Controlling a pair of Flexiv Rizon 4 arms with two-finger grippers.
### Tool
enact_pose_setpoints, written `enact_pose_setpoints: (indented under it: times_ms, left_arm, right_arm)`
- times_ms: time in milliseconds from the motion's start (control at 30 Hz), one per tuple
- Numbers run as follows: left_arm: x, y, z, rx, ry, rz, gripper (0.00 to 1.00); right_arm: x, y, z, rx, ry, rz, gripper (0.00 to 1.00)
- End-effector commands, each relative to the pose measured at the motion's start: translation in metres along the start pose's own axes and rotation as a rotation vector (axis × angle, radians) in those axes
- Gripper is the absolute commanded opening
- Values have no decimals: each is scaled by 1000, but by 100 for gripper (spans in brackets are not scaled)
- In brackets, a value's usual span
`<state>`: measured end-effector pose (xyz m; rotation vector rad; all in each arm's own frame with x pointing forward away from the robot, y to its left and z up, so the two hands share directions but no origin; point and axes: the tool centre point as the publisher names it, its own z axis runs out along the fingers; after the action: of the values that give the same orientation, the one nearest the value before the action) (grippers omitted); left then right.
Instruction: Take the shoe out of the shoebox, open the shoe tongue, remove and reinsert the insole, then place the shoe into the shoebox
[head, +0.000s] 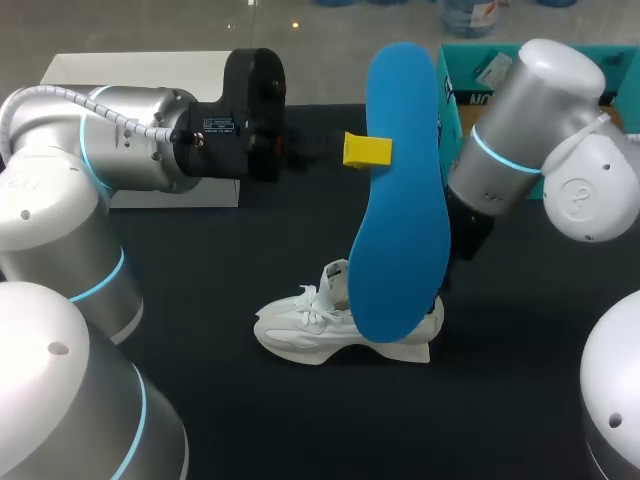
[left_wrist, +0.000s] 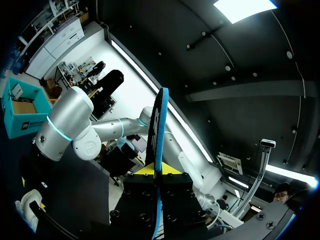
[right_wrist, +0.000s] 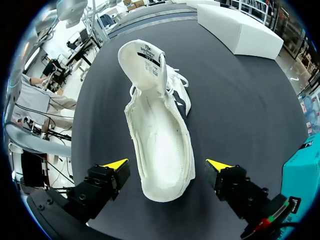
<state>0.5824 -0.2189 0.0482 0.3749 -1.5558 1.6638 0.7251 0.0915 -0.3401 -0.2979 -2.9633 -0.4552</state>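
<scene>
**Left claw pinching blue insole in the air; right claw spread over the shoe's heel**

Left gripper (left_wrist: 159, 172): pressed onto the insole (head: 398, 190) from both sides. The left wrist view shows the insole edge-on between the fingers. In the head view one yellow tip sits on its upper part.

Insole: blue, one piece, held on end above the table (head: 200, 300), wider end low, over the shoe (head: 320, 328). Whether it touches the shoe, cannot tell.

Right gripper (right_wrist: 167, 165): spread wide, a finger on each side of the shoe's heel end, with a gap showing on both sides, nothing pinched. In the head view the insole hides it.

Shoe: all white, upright on its sole on the black table, near the middle, toe toward my left. The tongue is pulled up and forward, a printed label showing on its underside. Laces are loose, the opening is wide and the inside is white.

Containers:
- The teal shoebox (head: 450, 95) is at the far right of the table, open, with a brown liner and a small white slip inside. The shoe is outside it, well apart.
- The white box (head: 130, 68) is at the far left, behind the left arm. Its contents are not visible.

Count: 1 shoe, 1 insole, 1 teal shoebox, 1 white box.
</scene>
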Motion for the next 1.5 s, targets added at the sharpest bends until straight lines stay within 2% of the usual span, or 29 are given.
enact_pose_setpoints:
  times_ms: [33, 433, 733, 1500]
  left_arm:
    - [-1, 1, 1, 1, 1, 0, 0]
    - [-1, 1, 1, 1, 1, 0, 0]
    - [-1, 1, 1, 1, 1, 0, 0]
    - [-1, 1, 1, 1, 1, 0, 0]
  right_arm:
    - [5, 1, -10, 69, -27, 1, 100]
    - [12, -1, -31, 166, -59, 8, 100]
    - [13, 0, -36, 198, -75, 3, 100]
    - [14, 2, -34, 202, -65, 1, 100]
